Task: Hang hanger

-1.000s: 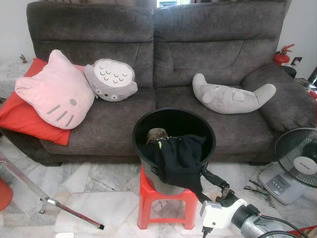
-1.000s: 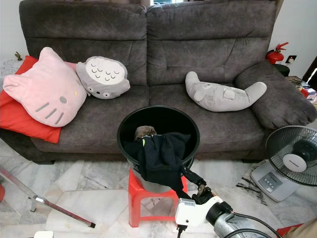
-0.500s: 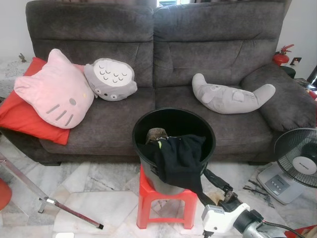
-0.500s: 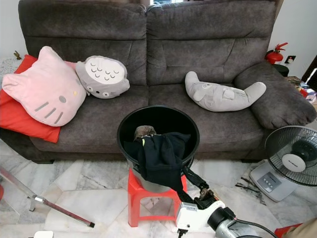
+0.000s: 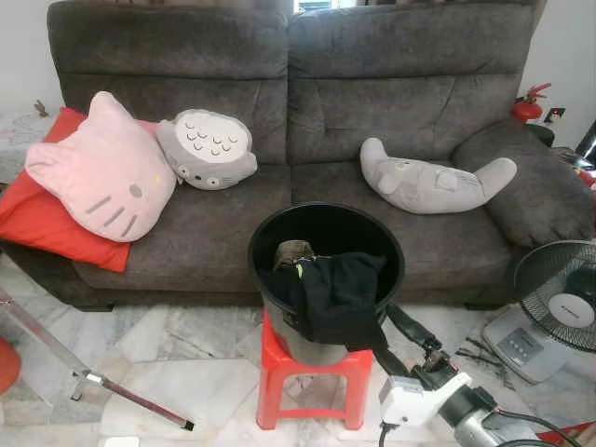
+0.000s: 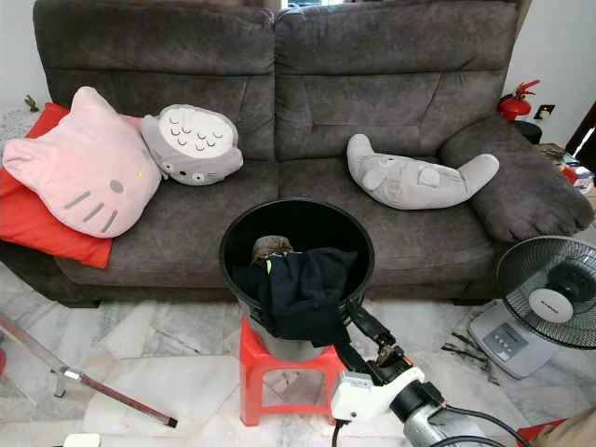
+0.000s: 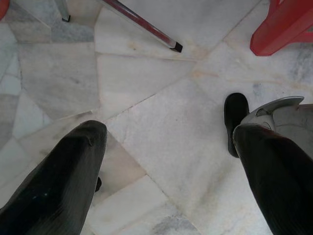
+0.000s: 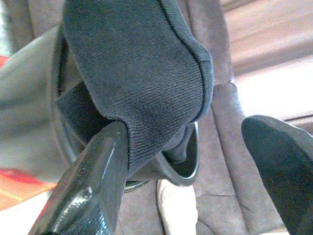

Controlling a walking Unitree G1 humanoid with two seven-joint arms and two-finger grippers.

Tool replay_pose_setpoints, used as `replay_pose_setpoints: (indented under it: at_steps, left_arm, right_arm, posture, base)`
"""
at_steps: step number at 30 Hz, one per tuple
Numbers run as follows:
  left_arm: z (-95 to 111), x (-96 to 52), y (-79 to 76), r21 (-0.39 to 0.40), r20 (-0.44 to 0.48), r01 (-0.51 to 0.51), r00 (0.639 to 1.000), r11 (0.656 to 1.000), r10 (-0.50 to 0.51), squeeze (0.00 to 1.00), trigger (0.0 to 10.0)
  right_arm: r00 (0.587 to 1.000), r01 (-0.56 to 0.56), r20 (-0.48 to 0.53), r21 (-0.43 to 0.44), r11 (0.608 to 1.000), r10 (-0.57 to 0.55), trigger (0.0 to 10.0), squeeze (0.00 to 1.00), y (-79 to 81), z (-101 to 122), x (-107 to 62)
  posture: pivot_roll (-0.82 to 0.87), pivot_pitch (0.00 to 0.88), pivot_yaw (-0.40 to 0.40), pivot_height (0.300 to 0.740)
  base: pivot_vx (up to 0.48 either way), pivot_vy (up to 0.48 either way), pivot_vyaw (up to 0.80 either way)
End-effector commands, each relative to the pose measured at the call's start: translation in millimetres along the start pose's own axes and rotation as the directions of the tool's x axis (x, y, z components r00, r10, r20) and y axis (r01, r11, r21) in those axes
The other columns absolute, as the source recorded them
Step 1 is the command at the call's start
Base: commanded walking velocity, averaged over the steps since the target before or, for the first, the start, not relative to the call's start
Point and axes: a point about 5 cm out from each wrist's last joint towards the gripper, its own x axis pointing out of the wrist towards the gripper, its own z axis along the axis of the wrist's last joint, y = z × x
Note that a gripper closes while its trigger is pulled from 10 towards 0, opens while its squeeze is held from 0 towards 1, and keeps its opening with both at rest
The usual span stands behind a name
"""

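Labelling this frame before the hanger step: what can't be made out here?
- Bucket contents: the black garment draped over its rim covers most; a brownish item peeks out, unidentifiable.
- Right tool: open at the garment's hem; whether one finger touches the cloth is unclear.
- Metal pole: cut by the left edge in the eye views.
- Left tool: open above the floor.

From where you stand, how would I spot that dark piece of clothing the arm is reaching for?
Find the dark grey fabric sofa, then the round black plastic bucket on the red plastic stool before it. The black knit garment drapes over the bucket's front rim, with the right gripper at its lower edge. Unlike the brownish item inside, it hangs outside.
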Motion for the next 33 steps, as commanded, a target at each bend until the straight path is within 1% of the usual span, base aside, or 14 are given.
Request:
replay_pose_setpoints:
  at_steps: [1,6,11,14,17,20,25,33]
  left_arm:
    - [-4,-1.0,-1.1,-0.004,-0.008,0.005,1.000,1.000,-0.005,0.00,10.0]
    - [-3,-1.0,-1.2,-0.006,-0.005,0.003,1.000,1.000,-0.003,0.00,10.0]
    - [-3,-0.9,-1.2,-0.012,-0.003,0.001,1.000,1.000,-0.001,0.00,10.0]
    - [-3,-0.8,-1.3,-0.012,-0.003,0.001,1.000,1.000,-0.001,0.00,10.0]
    - [-3,-0.8,-1.2,-0.014,-0.003,0.000,1.000,1.000,0.000,0.00,10.0]
    - [-3,-0.8,-1.2,-0.014,-0.003,-0.001,1.000,1.000,0.001,0.00,10.0]
    - [-2,-0.7,-0.6,-0.014,-0.001,-0.003,1.000,1.000,0.003,0.00,10.0]
    - [-2,-0.8,-0.9,-0.014,-0.001,-0.003,1.000,1.000,0.003,0.00,10.0]
  right_arm:
    - [1.000,0.018,-0.025,-0.018,1.000,-0.019,10.0,0.00,-1.4,-6,2.4]
    - [0.999,0.025,-0.030,-0.015,1.000,-0.025,10.0,0.00,1.9,-7,5.1]
    - [0.995,0.036,-0.092,0.014,0.999,-0.034,10.0,0.00,9.7,-14,5.2]
    - [0.995,0.028,-0.099,0.029,0.999,-0.025,10.0,0.00,16.5,-14,3.6]
    - [0.994,0.031,-0.108,0.041,0.999,-0.027,10.0,0.00,18.4,-14,3.2]
    - [0.993,0.048,-0.112,0.043,0.998,-0.043,10.0,0.00,17.8,-15,4.0]
    - [0.989,0.100,-0.110,0.039,0.994,-0.096,10.0,0.00,11.5,-17,7.8]
    - [0.986,0.135,-0.098,0.027,0.991,-0.131,10.0,0.00,6.3,-17,12.2]
  posture:
    - [-0.05,0.000,0.010,0.740]
    - [-0.04,0.000,0.006,0.740]
    - [-0.04,0.000,0.004,0.740]
    - [-0.04,0.000,0.003,0.740]
    - [-0.04,0.000,0.003,0.740]
    - [-0.04,0.000,0.003,0.740]
    - [-0.04,0.000,0.004,0.740]
    - [-0.03,0.000,0.004,0.740]
  base:
    - [0.000,0.000,0.00]
    - [0.000,0.000,0.00]
    - [0.000,0.000,0.00]
    - [0.000,0.000,0.00]
    - [0.000,0.000,0.00]
    - [0.000,0.000,0.00]
    - [0.000,0.000,0.00]
    - [0.000,0.000,0.00]
